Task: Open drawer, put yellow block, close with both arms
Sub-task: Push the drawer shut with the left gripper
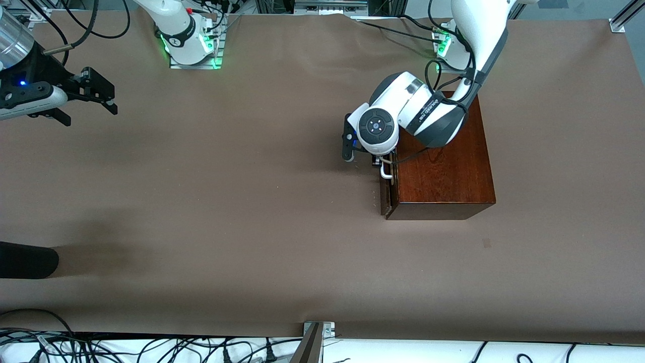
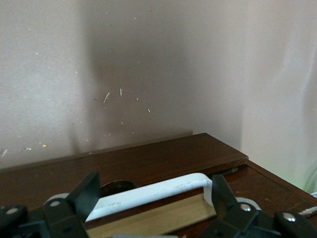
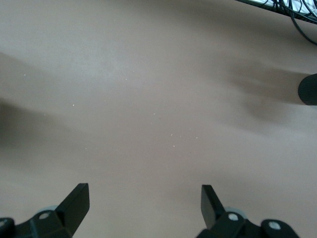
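The dark-brown wooden box (image 1: 443,161) stands toward the left arm's end of the table. Its drawer (image 1: 387,199) is pulled out a small way; a strip of pale wood tray (image 2: 153,218) shows under the white bar handle (image 2: 148,194). My left gripper (image 1: 376,162) is at the handle (image 1: 386,171), open, with one finger (image 2: 88,191) near each end of the bar in the left wrist view. My right gripper (image 1: 103,92) is open and empty, up in the air over the right arm's end of the table; the right wrist view shows only bare table between its fingers (image 3: 79,198). The yellow block is out of view.
A black rounded object (image 1: 25,259) pokes in over the table edge at the right arm's end, nearer the front camera; it also shows in the right wrist view (image 3: 309,89). Cables lie along the table's near edge (image 1: 151,348). The brown table (image 1: 227,201) is bare around the wooden box.
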Robot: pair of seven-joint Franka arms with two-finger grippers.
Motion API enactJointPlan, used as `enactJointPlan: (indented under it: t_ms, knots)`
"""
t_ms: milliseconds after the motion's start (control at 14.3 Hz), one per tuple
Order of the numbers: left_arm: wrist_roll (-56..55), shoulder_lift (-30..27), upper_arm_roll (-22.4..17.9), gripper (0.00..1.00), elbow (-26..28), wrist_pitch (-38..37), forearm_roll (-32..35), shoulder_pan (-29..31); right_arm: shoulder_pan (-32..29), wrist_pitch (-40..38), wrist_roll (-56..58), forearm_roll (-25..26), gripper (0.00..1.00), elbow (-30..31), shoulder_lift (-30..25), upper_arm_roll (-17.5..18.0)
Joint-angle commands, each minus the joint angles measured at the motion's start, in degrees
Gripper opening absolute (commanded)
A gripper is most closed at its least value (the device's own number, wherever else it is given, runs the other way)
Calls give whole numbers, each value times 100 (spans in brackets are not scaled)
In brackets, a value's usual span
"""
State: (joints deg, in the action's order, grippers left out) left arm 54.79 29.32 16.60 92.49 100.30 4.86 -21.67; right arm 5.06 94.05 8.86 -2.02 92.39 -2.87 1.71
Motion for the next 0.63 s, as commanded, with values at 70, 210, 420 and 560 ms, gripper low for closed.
enactJointPlan:
  t_ms: [70, 210, 420, 560]
  knots:
    - [31, -926, 168, 100, 50, -81, -484, 417, -31, -133, -95, 79, 100, -81, -38, 57]
    - [-13, -1400, 168, 100, 68, -125, -451, 662, -31, -141, -104, 62, 100, -89, -38, 31]
    - [-30, -2130, 159, 100, 147, -212, -451, 1399, -40, -133, -104, 88, 100, -81, -47, 40]
    - [-205, -2412, 142, 100, 191, -195, -460, 2015, -40, -133, -86, 88, 100, -81, -39, 14]
